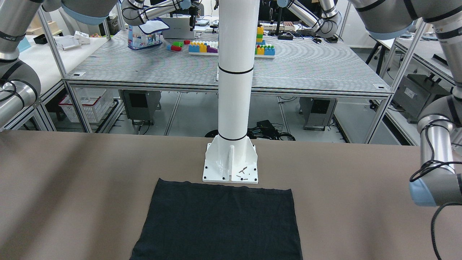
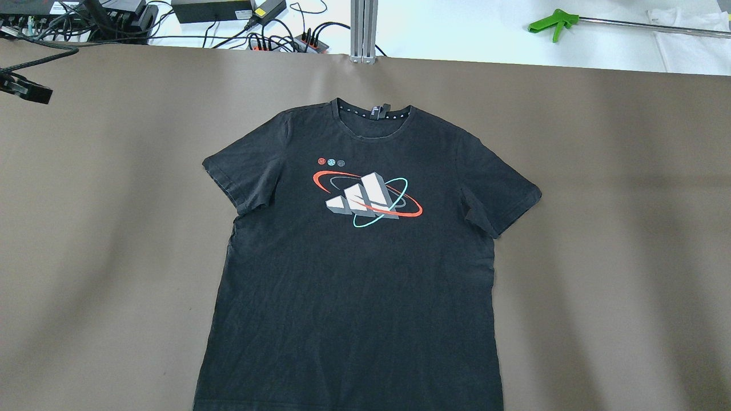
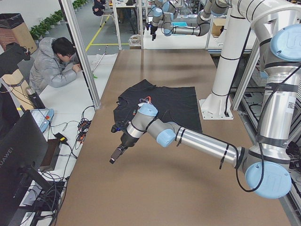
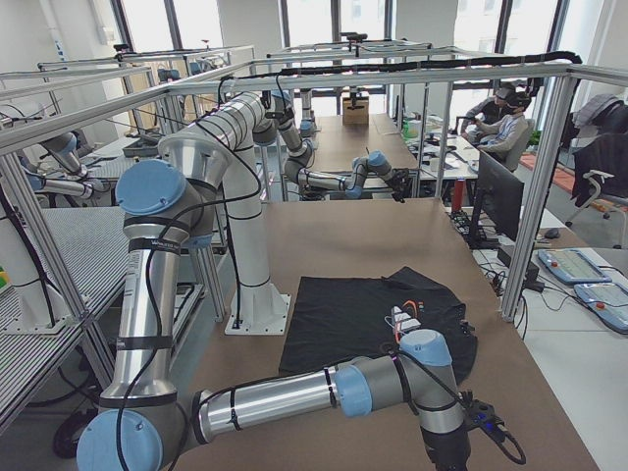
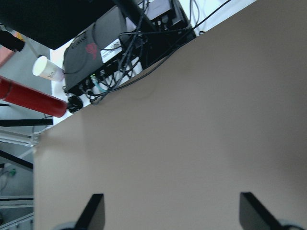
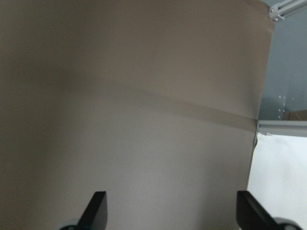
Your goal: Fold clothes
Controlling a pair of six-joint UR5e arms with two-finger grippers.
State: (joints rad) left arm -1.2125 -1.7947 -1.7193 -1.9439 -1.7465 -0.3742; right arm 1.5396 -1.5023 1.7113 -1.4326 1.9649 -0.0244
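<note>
Since no fold has begun, the shirt [image 2: 354, 274] lies spread flat in the middle of the worktop [image 2: 599, 228]. Its print faces up and both sleeves are out to the sides. The collar points away from the robot, and the hem ends just short of the pedestal [image 1: 234, 90]. That layout looks deliberate: every edge is exposed, and each arm has a sleeve and a side seam on its own half.

Both arms are held well apart from the cloth, out toward the two ends of the worktop, so nothing covers the shirt. The left fingers [image 5: 95, 211] are spread wide over bare worktop near the far edge, where cables and a power unit sit beyond. The right fingers [image 6: 96, 208] are likewise parted over bare worktop close to its edge. Neither pair holds anything. Parted fingers suit what should come next, a pinch on the fabric.

The likely first step is to bring each arm in to its own side and take a sleeve or shoulder. The cloth is thin and lies tight against the worktop, so the fingers may struggle to get under both layers, and dragging could wrinkle the body.
</note>
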